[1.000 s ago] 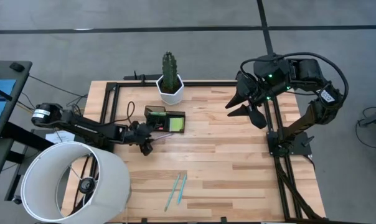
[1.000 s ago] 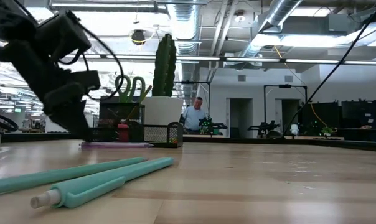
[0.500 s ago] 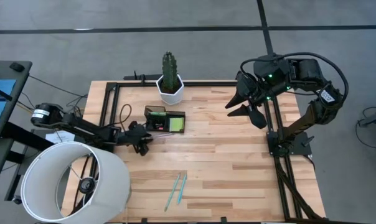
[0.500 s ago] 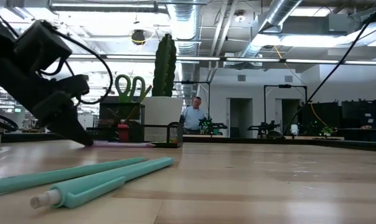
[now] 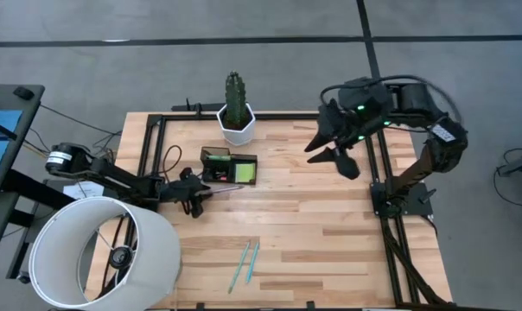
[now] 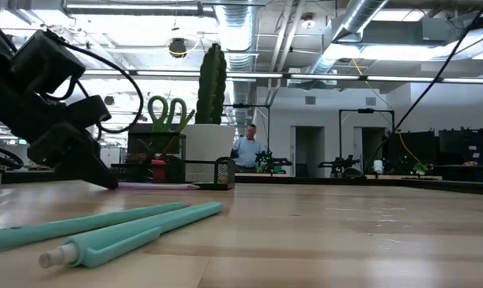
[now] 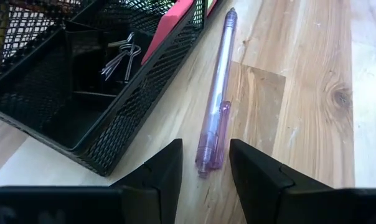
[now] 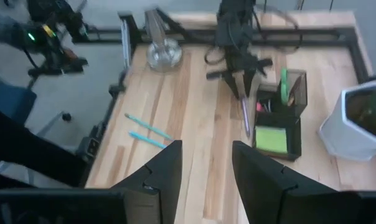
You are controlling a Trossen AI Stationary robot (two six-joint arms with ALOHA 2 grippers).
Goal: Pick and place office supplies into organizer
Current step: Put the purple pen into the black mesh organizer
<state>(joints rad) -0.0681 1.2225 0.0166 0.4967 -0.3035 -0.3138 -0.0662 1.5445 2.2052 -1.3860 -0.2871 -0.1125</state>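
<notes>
Nearest to me, two teal pens (image 6: 105, 228) are lying side by side on the wooden table (image 5: 313, 225), close to its front edge and well apart from everything else. Farther in, the left gripper (image 7: 203, 171) is hovering low over the boards with its fingers (image 7: 160, 171) spread, and the end of a purple pen (image 7: 216, 99) is lying between the tips, gripped by neither. That pen is lying flat on the table, running along just beside the mesh wall of the black organizer (image 5: 228, 166). Inside the organizer a binder clip (image 7: 121, 53) is sitting in one compartment, a lime-green sticky-note pad (image 5: 242, 172) is resting in another, and green-handled scissors (image 6: 168, 110) are standing upright. Behind it, a white cactus pot (image 5: 236, 123) is standing near the back edge. Over at the far right corner, the right gripper (image 5: 320, 147) is hanging above the table with its fingers parted, holding nothing.
</notes>
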